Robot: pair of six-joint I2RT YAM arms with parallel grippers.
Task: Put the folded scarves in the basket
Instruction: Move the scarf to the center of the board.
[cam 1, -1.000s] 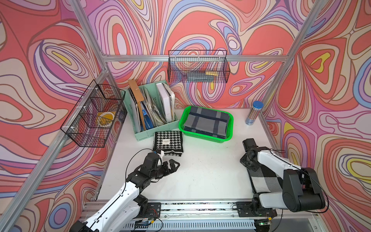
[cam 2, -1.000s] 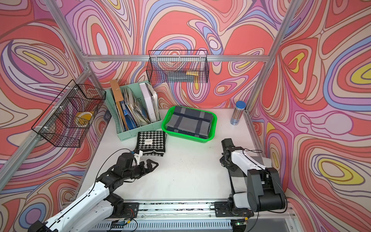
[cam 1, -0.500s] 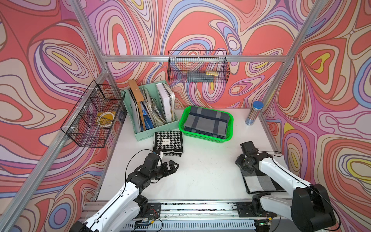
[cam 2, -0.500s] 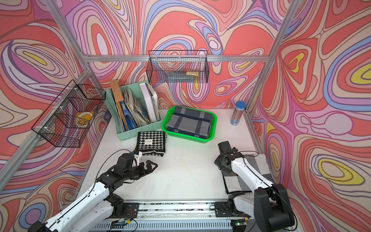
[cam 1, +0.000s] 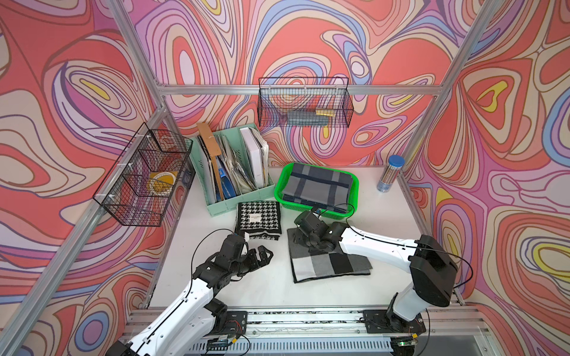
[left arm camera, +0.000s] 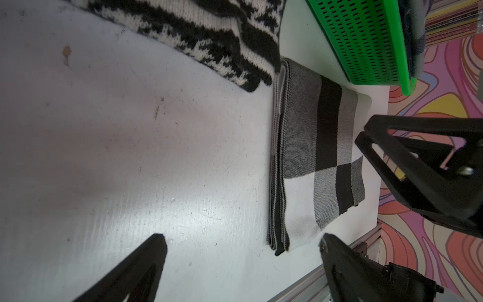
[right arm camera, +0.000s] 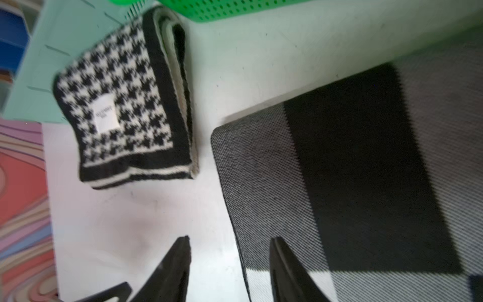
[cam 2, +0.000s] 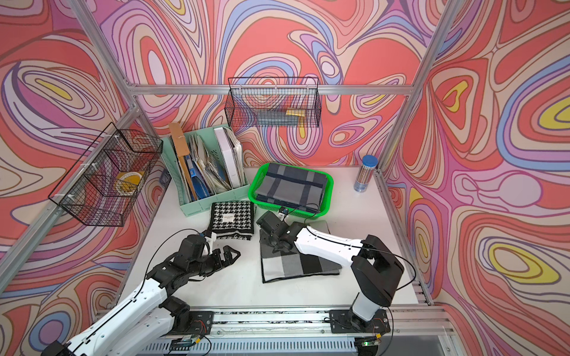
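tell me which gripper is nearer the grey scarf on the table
Right. The right gripper is in the air above the grey scarf, jaws part open and still opening; the left gripper is off to its side, over bare table, not touching.

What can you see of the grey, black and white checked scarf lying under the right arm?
The checked scarf is knitted cloth in grey, black and white blocks, folded into a flat rectangle of several layers; the stacked edges show in the left wrist view. It lies flat on the white table, just outside the green basket, beside the houndstooth scarf but apart from it. The right gripper is moving above it, part open, gripping nothing and not touching it.
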